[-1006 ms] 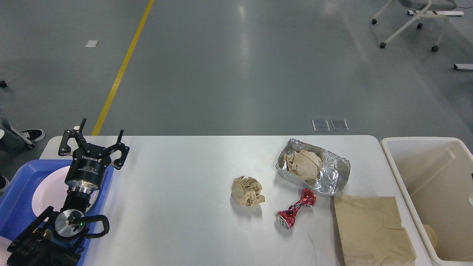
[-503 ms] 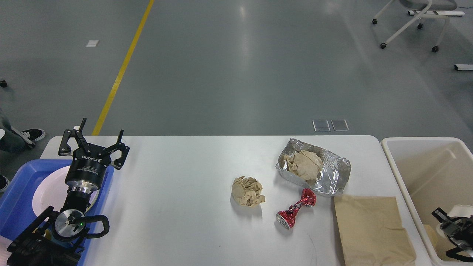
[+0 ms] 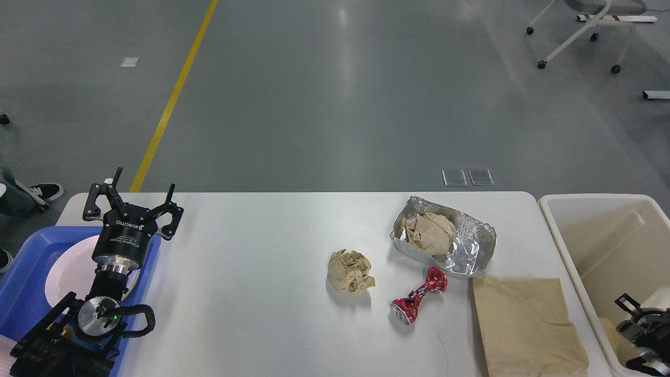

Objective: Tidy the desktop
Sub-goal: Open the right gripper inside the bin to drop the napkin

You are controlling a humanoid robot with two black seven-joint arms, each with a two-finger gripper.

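The white desktop (image 3: 251, 246) holds a crumpled brown paper ball (image 3: 350, 270), a crushed red can (image 3: 419, 302), a foil tray (image 3: 473, 246) with crumpled paper (image 3: 429, 233) in it, and a flat brown paper bag (image 3: 528, 324). My left gripper (image 3: 135, 198) is open and empty above the table's left end, at the far edge of the blue tray (image 3: 21, 277). My right gripper (image 3: 636, 322) shows only partly at the lower right, inside the cream bin (image 3: 560, 230). It is dark and its fingers cannot be told apart. A white thing (image 3: 658, 299) lies beside it.
A white plate (image 3: 65, 269) lies in the blue tray under my left arm. The cream bin stands right of the table. A person's shoes (image 3: 36, 191) are on the floor at the far left. A wheeled chair base (image 3: 581, 31) stands far back right.
My right gripper came into view at the lower right inside the bin, then shifted slightly right and down. The left arm and the table's objects have not moved.
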